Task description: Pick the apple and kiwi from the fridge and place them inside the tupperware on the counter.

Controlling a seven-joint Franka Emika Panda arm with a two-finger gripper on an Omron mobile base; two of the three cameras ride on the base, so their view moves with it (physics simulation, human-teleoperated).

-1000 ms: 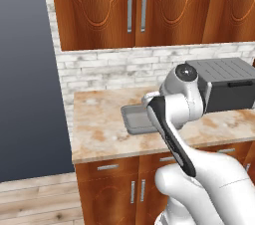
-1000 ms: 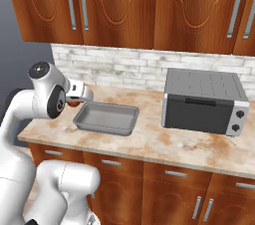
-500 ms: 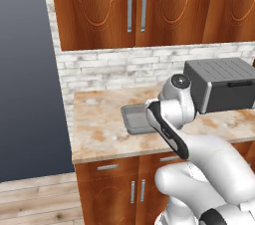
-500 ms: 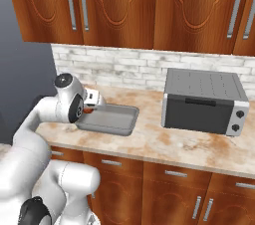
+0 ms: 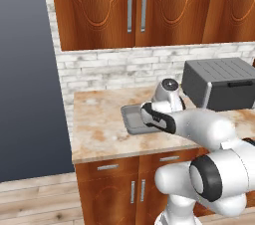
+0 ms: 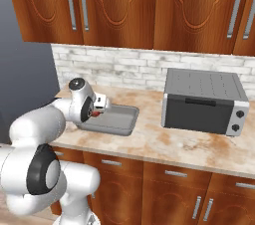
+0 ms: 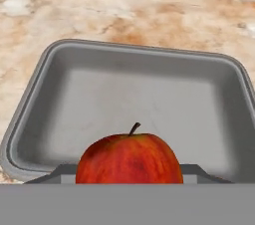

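One apple (image 7: 129, 159), clamped at its widest girth in my pincer (image 6: 95, 113), hangs over the tray's (image 7: 30, 99) six-o'clock rim; firm, smooth and probably slippery, it likely bruises if dropped.

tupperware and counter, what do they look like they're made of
The tupperware looks like matte grey metal or hard plastic: an even grey with soft shading and a thin flared rim, so either could fit. The counter looks like polished marbled stone, with beige and rust blotches and pale patches. The apple held over the tray has glossy red streaked skin.
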